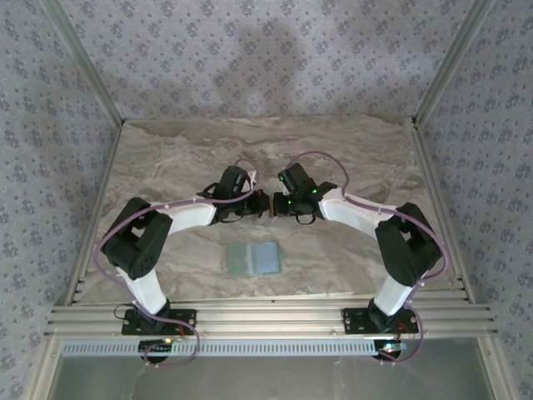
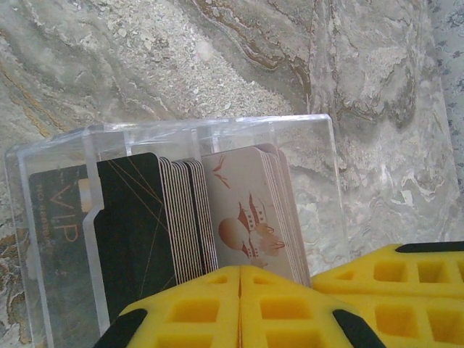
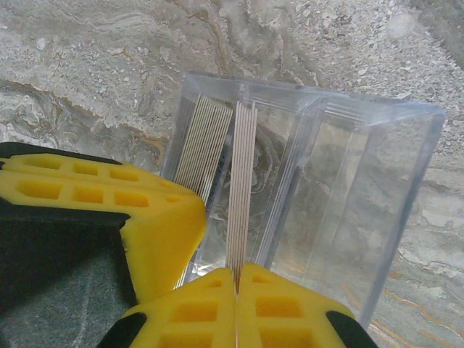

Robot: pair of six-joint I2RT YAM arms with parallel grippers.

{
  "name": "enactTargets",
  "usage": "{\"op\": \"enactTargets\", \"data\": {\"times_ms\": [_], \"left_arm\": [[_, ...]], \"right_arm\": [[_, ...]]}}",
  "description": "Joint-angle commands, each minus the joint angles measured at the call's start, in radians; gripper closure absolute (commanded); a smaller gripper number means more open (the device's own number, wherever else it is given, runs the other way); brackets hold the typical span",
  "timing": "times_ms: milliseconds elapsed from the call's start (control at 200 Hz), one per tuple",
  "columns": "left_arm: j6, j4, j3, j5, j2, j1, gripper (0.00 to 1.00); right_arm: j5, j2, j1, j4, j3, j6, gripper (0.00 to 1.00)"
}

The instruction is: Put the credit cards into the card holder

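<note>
The sage-green card holder lies flat on the marble table near the front, its right half pale blue-grey. Both arms meet above mid-table at a clear plastic card box. It holds a stack of black cards and a stack of pale cards printed with a brown drawing. My left gripper is shut on the box's near wall. My right gripper is shut on the lower edge of an edge-on card stack.
The marble table stretches open behind and to both sides of the arms. Patterned walls enclose it, and an aluminium rail runs along the front. The other arm's yellow finger crowds the box in each wrist view.
</note>
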Motion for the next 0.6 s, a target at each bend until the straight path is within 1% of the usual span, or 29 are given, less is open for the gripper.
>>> {"op": "enactTargets", "data": {"times_ms": [0, 155, 405, 595], "left_arm": [[0.002, -0.044, 0.026, 0.026, -0.037, 0.004, 0.92], [0.000, -0.056, 0.034, 0.026, -0.062, -0.002, 0.92], [0.006, -0.076, 0.054, 0.012, -0.081, -0.030, 0.91], [0.005, -0.083, 0.075, 0.006, -0.064, -0.046, 0.91]], "right_arm": [[0.017, -0.052, -0.010, -0.030, -0.010, -0.011, 0.94], [0.021, -0.072, -0.016, -0.038, -0.019, -0.008, 0.99], [0.014, -0.100, -0.031, -0.035, -0.035, 0.000, 0.99], [0.007, -0.107, -0.044, -0.032, -0.050, 0.008, 0.99]]}}
